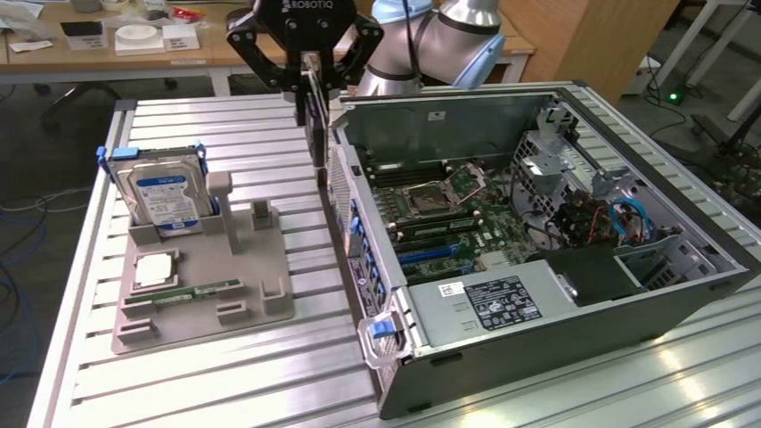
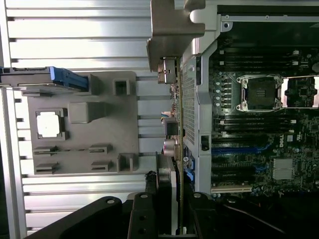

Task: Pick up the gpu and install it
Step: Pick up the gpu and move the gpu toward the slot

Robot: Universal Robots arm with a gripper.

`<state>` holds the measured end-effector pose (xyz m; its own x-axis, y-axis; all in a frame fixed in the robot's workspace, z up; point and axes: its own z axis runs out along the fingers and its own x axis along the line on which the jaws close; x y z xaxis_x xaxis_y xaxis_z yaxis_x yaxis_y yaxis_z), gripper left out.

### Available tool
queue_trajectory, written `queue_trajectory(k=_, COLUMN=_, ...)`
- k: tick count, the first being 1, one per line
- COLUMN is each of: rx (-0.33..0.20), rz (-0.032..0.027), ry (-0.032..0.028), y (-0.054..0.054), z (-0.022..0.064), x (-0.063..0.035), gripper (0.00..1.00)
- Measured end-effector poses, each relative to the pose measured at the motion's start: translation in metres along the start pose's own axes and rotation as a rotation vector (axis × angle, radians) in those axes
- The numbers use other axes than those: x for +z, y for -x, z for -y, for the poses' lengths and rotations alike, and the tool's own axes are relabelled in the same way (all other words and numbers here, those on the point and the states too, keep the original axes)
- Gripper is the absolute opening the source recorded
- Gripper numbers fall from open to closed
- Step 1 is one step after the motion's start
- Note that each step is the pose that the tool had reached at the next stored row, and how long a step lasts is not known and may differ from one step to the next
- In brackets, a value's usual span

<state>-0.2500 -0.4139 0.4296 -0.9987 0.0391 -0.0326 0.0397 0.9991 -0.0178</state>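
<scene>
Item: gpu [image 1: 316, 125], a thin dark card with a silver end bracket [image 2: 172, 30]. It hung edge-down in the air, between the grey holder tray [image 1: 256, 276] and the open computer case [image 1: 571, 357], just beside the case's rear wall. The gripper [image 1: 306, 67] had its jaws partly closed, pinching the card's top edge. Judged light, stiff and fragile; best held by its edges, as here, clear of components. Tray contents: hard drive [image 1: 167, 201] upright, a processor chip [image 1: 155, 270] flat, a memory stick [image 1: 191, 292] lying in its groove. Case contents: motherboard [image 1: 458, 214], power supply [image 1: 500, 303], cabling.
</scene>
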Motion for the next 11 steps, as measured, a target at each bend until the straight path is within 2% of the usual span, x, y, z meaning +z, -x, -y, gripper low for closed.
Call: queue_trajectory(k=11, rx=0.000, rz=0.0000, ry=0.0001, y=0.013, z=-0.0005, x=0.0004, gripper=0.28)
